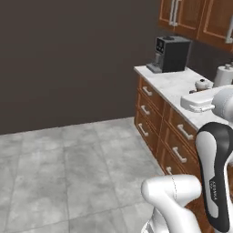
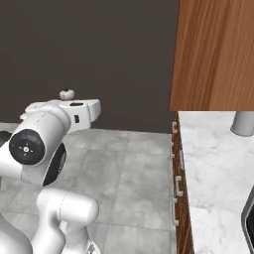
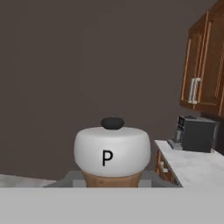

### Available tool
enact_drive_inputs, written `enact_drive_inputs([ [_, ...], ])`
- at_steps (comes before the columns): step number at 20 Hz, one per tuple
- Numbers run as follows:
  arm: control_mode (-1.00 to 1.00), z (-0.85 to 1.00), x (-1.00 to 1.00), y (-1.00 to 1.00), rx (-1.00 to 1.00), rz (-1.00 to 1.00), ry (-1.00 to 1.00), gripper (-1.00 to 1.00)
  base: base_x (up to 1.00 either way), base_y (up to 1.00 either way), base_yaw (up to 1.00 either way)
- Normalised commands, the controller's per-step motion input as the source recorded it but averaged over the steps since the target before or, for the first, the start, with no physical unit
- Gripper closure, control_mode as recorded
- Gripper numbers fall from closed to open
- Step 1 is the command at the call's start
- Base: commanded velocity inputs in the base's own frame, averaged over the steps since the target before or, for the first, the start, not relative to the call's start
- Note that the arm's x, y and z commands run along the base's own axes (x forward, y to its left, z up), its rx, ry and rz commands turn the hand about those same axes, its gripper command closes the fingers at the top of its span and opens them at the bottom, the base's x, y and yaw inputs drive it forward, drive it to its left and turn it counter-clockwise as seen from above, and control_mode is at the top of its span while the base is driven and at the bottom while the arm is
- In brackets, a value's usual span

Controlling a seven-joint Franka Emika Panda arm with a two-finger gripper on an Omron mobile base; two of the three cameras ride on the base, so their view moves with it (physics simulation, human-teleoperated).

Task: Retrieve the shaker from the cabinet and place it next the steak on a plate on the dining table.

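Marble counter (image 1: 175, 86), grey-veined, on brown wood drawers (image 1: 157, 120) with grey bar handles. Wood-grain cabinet (image 3: 204, 70) above it, one door open, contents hidden. Boxy black coffee machine (image 1: 171, 53) on counter. Shaker (image 3: 112, 151) sits in the tool (image 3: 112, 183), close to the hand camera: long axis upright, pale rounded cap marked "P" and dark knob on top, brown wooden body below. Tool closed on its body.
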Motion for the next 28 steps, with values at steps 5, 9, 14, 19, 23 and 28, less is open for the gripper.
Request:
enact_drive_inputs([
  [5,1.00,0.00,0.00,0.00,0.00,0.00,0.00,1.00,-0.08,0.00,0.57],
  [9,1.00,0.00,0.00,0.00,0.00,0.00,0.00,1.00,-0.01,0.00,0.58],
  [14,1.00,0.00,0.00,0.00,0.00,0.00,0.00,1.00,0.00,0.00,0.57],
  [19,1.00,0.00,0.00,0.00,0.00,0.00,0.00,1.00,0.20,-0.04,0.48],
  [23,1.00,0.00,0.00,0.00,0.00,0.00,0.00,1.00,0.77,-0.45,0.29],
  [28,1.00,0.00,0.00,0.00,0.00,0.00,0.00,1.00,0.97,-0.61,0.19],
])
